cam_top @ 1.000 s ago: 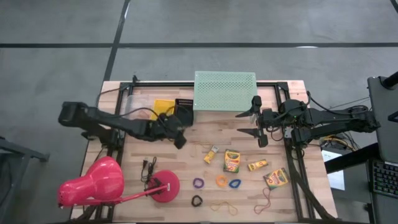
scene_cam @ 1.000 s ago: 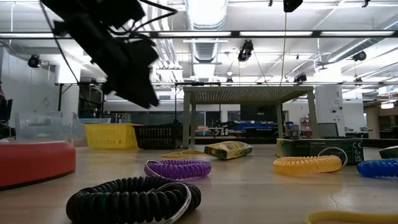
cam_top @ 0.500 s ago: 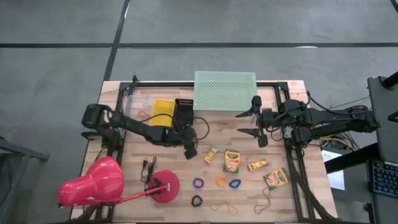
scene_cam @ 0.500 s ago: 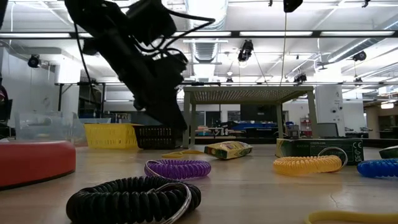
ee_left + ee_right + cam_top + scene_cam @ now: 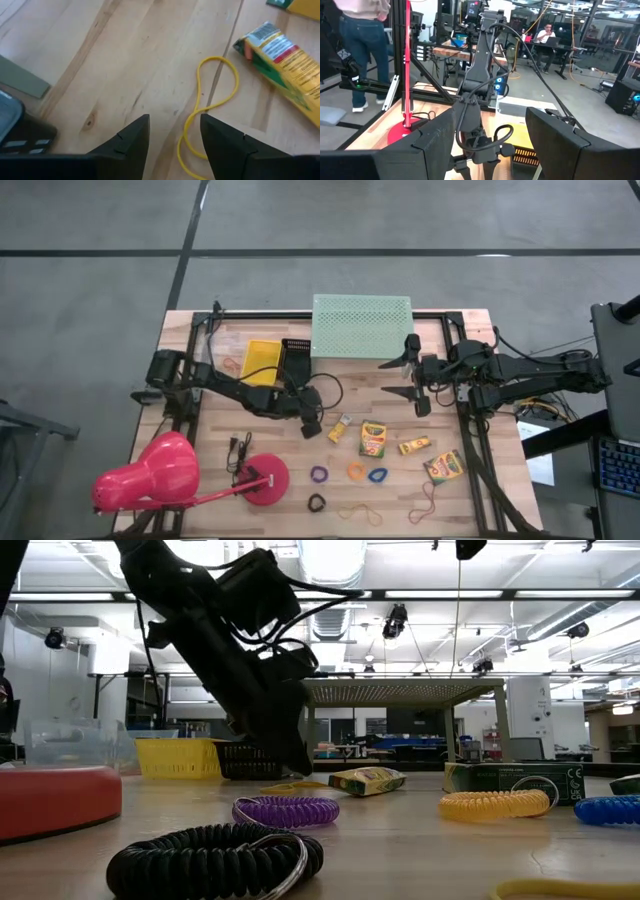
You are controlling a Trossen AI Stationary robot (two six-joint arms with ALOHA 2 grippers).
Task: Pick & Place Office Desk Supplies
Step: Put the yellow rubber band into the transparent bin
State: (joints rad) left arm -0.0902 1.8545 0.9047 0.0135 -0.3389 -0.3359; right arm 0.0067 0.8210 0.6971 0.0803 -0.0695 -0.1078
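Left gripper [image 5: 172,135]: lowered over the table, fingers parted and empty, set astride a yellow rubber band [image 5: 207,107] as if for pickup.
Crayon box [image 5: 282,57]: lying just beside the band.
Right gripper [image 5: 403,380]: held wide, waiting near the green shelf [image 5: 362,325].

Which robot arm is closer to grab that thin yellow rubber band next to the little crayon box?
Probably the left. The left gripper hangs open right over the thin yellow rubber band, beside the small yellow-and-green crayon box. The right gripper waits open farther away, near the mint-green perforated shelf.
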